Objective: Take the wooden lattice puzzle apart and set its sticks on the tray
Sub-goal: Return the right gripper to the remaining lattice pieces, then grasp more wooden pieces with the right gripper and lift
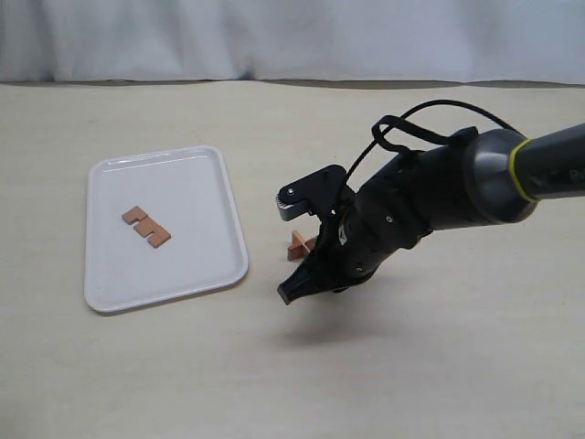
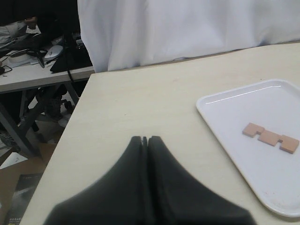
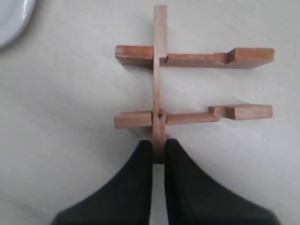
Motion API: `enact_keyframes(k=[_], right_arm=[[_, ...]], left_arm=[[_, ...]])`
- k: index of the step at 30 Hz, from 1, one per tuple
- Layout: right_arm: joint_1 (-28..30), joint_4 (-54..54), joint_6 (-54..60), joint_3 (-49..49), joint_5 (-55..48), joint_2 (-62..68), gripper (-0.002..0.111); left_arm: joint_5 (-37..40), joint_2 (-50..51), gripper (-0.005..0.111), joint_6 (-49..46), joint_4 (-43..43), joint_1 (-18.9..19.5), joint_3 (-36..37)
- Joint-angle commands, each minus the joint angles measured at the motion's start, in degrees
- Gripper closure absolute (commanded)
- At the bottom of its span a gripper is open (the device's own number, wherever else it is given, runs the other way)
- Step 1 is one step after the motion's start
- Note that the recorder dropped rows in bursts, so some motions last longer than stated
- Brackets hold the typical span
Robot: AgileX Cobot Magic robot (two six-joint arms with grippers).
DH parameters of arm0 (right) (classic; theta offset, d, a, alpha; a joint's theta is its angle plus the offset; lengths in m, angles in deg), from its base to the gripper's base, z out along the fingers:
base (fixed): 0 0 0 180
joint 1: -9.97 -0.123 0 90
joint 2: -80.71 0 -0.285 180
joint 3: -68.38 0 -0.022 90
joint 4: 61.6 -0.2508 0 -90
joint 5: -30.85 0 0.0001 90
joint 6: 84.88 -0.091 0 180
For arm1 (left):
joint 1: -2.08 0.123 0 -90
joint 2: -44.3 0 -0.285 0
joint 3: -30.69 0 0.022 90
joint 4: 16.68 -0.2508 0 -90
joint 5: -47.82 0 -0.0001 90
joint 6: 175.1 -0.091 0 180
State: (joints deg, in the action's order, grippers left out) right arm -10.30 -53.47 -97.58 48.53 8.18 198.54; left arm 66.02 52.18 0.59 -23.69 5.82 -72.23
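Observation:
The wooden lattice puzzle [image 3: 161,101] is down to three reddish-brown sticks: one upright stick crossed by two notched ones. My right gripper [image 3: 159,146] is shut on the near end of that upright stick. In the exterior view the puzzle [image 1: 300,245] peeks out beside the right gripper [image 1: 315,251], to the right of the tray. One loose notched stick [image 1: 146,227] lies flat on the white tray [image 1: 196,274]; the left wrist view shows that stick [image 2: 271,137] and tray [image 2: 225,119] too. My left gripper [image 2: 145,139] is shut on nothing, above bare table.
The pale table [image 1: 274,366] runs back to a white curtain [image 1: 292,37]. The left wrist view shows the table's edge [image 2: 70,126], with a cluttered desk [image 2: 33,65] beyond it. The right arm [image 1: 457,183] reaches in from the right.

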Motion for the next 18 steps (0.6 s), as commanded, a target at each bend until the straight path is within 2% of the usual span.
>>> enact_keyframes(k=[1,14,18], right_arm=[[0.2,0.5,0.0,-0.2,0.1,-0.7,0.104],[0.2,0.6,0.1,-0.2,-3.1,-10.3,0.104],[-0.2,-2.9,0.1,-0.2,0.8,-13.9,0.104]], left_arm=[[-0.7,-0.1,0.107,0.2,0.1,-0.1,0.1],[-0.7,-0.1,0.107,0.2,0.0,-0.1,0.1],[-0.7,-0.1,0.107,0.2,0.0,-0.1,0.1]])
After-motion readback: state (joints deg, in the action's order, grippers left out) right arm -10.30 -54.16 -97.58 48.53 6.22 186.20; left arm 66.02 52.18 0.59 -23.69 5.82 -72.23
